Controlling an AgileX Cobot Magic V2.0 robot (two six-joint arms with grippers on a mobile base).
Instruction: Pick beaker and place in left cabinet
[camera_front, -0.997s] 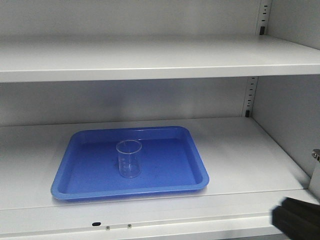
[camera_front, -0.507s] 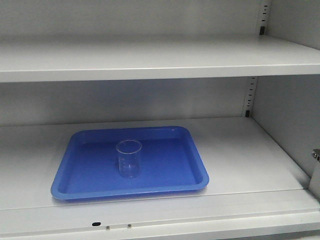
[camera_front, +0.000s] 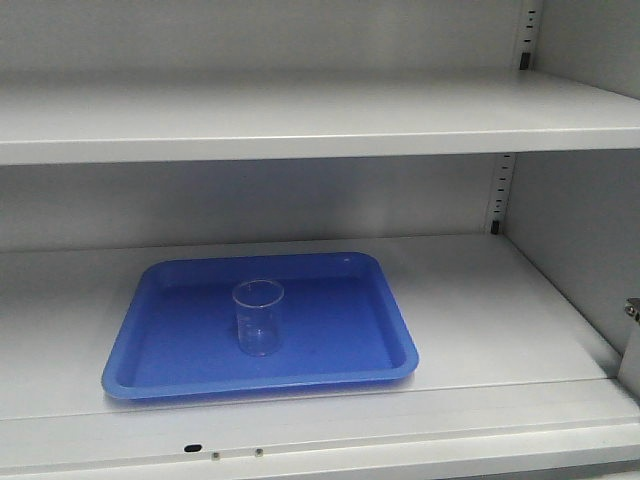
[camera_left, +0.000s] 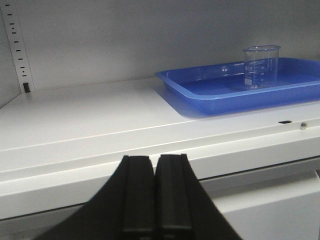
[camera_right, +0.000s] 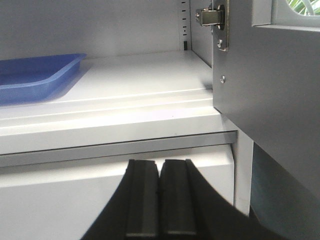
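Withdrawn from the front view, both grippers (camera_left: 154, 200) (camera_right: 160, 200) sit closed below the shelf; beaker (camera_front: 259, 317) upright in tray (camera_front: 375, 320).

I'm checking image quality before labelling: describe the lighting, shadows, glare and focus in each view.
Front view: even, soft light; the upper shelf shades the back wall, the beaker is faint but sharp on the blue tray.
Left wrist view: bright sheen on the shelf; the left end effector is dark.
Right wrist view: glare along the shelf edge, the right end effector near-black.
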